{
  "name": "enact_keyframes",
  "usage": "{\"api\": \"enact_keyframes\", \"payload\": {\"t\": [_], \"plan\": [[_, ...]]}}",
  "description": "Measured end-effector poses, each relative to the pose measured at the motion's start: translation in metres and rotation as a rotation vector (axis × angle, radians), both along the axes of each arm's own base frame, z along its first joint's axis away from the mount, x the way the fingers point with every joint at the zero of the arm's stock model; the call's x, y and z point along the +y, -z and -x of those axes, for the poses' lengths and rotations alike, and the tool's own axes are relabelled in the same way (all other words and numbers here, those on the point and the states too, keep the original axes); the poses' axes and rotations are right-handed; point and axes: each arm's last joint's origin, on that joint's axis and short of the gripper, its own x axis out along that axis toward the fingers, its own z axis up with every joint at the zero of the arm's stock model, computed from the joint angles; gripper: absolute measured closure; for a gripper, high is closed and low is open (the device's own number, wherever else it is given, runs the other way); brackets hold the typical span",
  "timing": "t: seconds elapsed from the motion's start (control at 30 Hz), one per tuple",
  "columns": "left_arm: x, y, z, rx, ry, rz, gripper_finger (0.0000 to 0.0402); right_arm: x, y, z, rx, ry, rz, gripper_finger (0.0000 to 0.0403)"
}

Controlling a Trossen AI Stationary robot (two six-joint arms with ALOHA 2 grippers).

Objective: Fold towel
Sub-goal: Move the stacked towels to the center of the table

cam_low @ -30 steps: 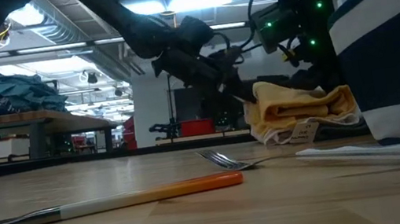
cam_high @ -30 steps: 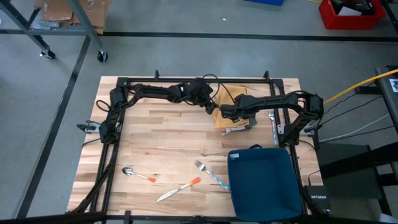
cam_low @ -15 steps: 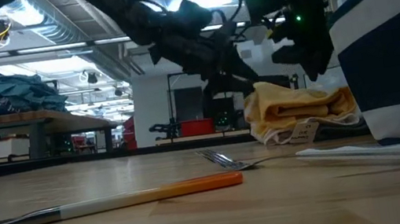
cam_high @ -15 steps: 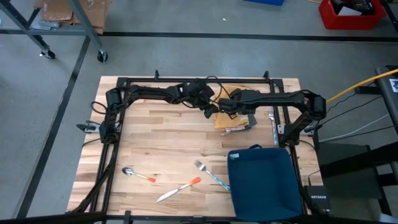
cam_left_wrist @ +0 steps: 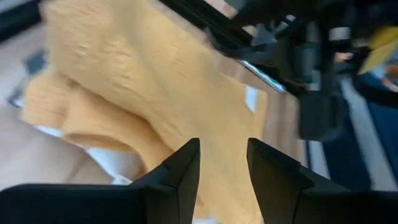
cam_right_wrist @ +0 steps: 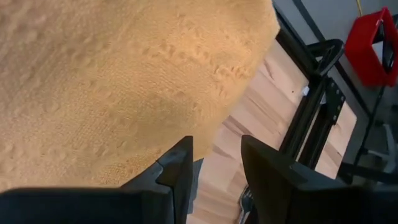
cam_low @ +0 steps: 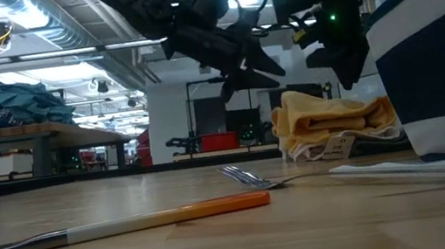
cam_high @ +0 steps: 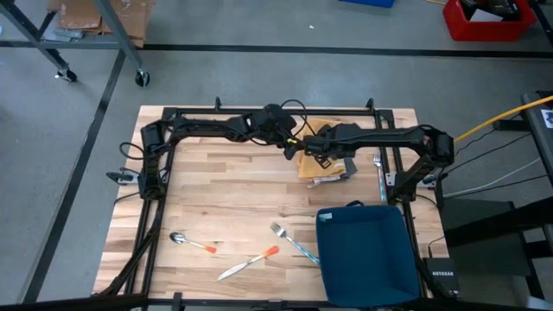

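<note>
The yellow towel [cam_high: 313, 166] lies bunched in a thick folded heap on the wooden table, right of centre toward the far edge, and it also shows in the low view [cam_low: 333, 121]. My left gripper [cam_high: 295, 149] hangs in the air just left of the heap [cam_low: 272, 71], open, with the towel [cam_left_wrist: 143, 81] showing beyond its fingers. My right gripper [cam_high: 314, 147] hangs above the heap [cam_low: 347, 79], pointing steeply down, open, with the towel [cam_right_wrist: 112, 74] below it. Neither gripper touches the cloth.
A dark blue bin [cam_high: 367, 255] stands at the near right. A fork [cam_high: 289, 239], an orange-handled knife [cam_high: 249, 262] and a spoon [cam_high: 192, 243] lie near the front edge. A black metal frame [cam_high: 259, 111] runs along the far edge and sides.
Both grippers have risen off the towel. My left gripper has lifted up and away from the heap's left edge. My right gripper rose and rolled at the wrist early on, then stayed still. The towel has kept its shape and place.
</note>
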Motion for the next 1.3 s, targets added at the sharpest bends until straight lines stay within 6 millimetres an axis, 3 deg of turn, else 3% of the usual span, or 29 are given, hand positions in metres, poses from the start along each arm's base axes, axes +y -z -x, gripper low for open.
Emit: {"api": "enact_keyframes", "payload": {"t": [0.27,0.47,0.67,0.97,1.3], "plan": [[0.000,-0.013,-0.014,-0.202,-0.065,-0.158,0.0277,0.002,-0.020,0.012,-0.055,0.006,0.055,0.0265],[-0.009,-0.011,-0.029,-0.367,-0.082,-0.207,0.0277,0.003,-0.041,0.026,-0.161,0.079,0.181,0.0265],[-0.015,0.008,-0.039,-0.343,-0.220,-0.245,0.0277,0.003,-0.058,0.038,-0.214,0.089,0.292,0.0265],[-0.015,0.026,-0.051,-0.453,-0.232,-0.215,0.0277,0.002,-0.075,0.046,-0.335,0.165,0.510,0.0265],[-0.031,0.064,-0.073,-0.395,-0.206,-0.137,0.0277,0.001,-0.077,0.039,-0.392,0.145,0.482,0.0265]]}}
